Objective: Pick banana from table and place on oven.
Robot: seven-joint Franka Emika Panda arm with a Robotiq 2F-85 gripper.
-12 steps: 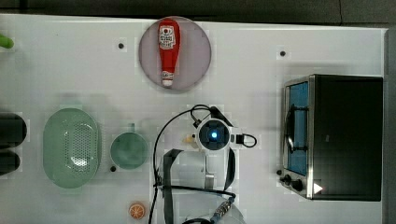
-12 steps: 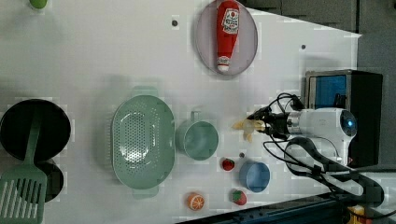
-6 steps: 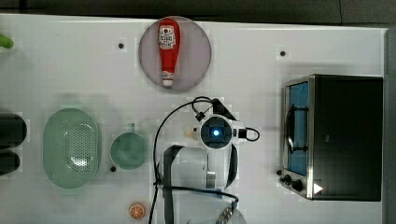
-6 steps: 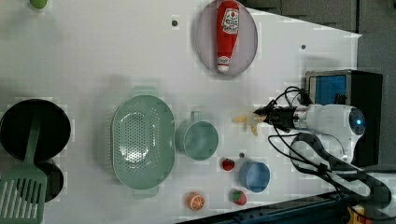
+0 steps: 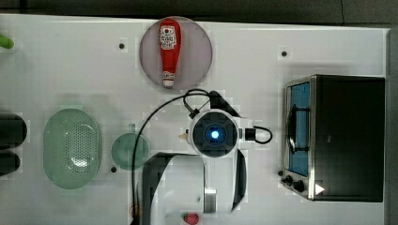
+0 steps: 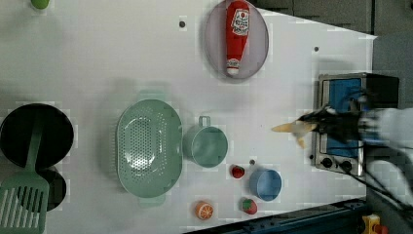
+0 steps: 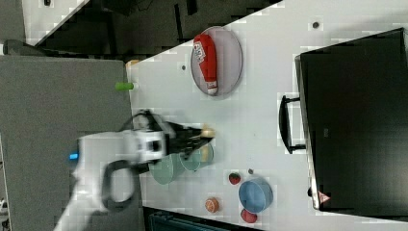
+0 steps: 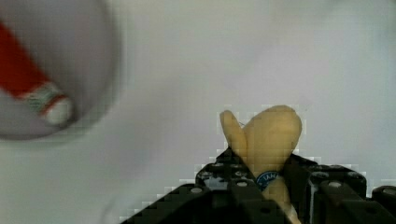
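Wrist view: the pincer [image 8: 268, 179] is clamped on the banana [image 8: 273, 135], which bears a small blue sticker, writing unreadable.

White table [image 5: 70, 70] carries oven [image 5: 349, 136], colander [image 5: 71, 147] (green), cup [image 5: 127, 151]

— What surrounds the white counter [image 5: 263, 56]?
— Dark grey floor [image 5: 366, 11] along twelve o'clock in the top view (evenly lit); a grey panel [image 7: 62, 91] at nine o'clock in the right view.
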